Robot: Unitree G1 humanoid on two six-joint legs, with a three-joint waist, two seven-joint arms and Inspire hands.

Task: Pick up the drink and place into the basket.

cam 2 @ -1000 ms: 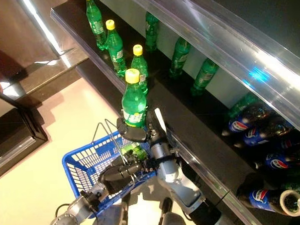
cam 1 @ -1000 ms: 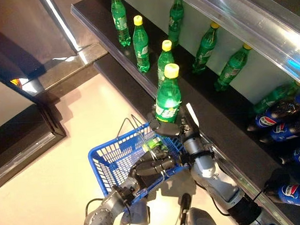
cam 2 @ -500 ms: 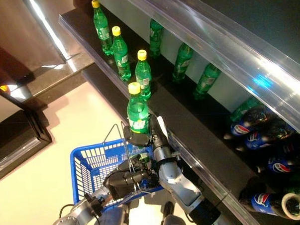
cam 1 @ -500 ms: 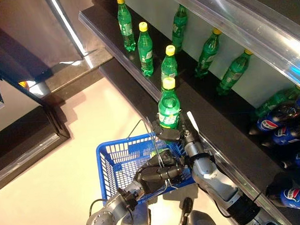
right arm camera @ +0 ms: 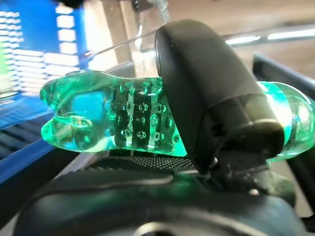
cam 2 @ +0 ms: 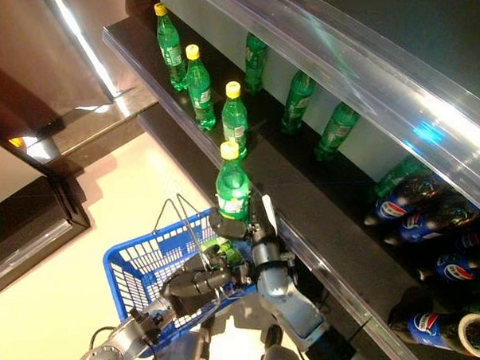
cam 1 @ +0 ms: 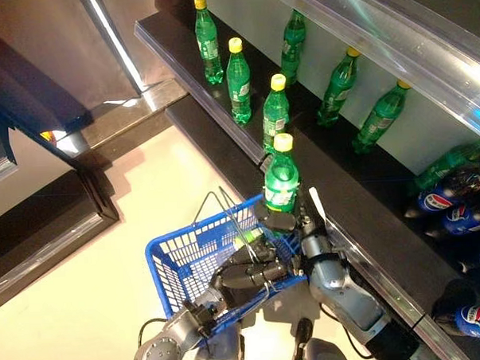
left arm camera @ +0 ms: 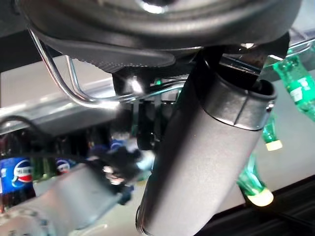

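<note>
My right hand (cam 1: 299, 224) is shut on a green bottle with a yellow cap (cam 1: 281, 179) and holds it upright over the right end of the blue basket (cam 1: 182, 257). In the right wrist view my thumb (right arm camera: 211, 98) curls across the bottle (right arm camera: 113, 118). My left hand (cam 1: 248, 274) is shut on the basket's wire handles (cam 1: 226, 216) and holds it up in front, just left of the right hand. Another green drink (cam 1: 246, 238) lies inside the basket. The wire handles also show in the left wrist view (left arm camera: 64, 88).
A dark shelf (cam 1: 221, 117) runs from the top left to the lower right with a row of green bottles (cam 1: 237, 80). Blue-labelled dark bottles (cam 1: 456, 210) lie further right. A clear shelf edge (cam 1: 377, 38) hangs above. Pale floor (cam 1: 108, 257) lies left of the basket.
The bottle in my right hand has come down lower toward the blue basket. The camera has shifted, so the shelf sits a little differently in the picture.
</note>
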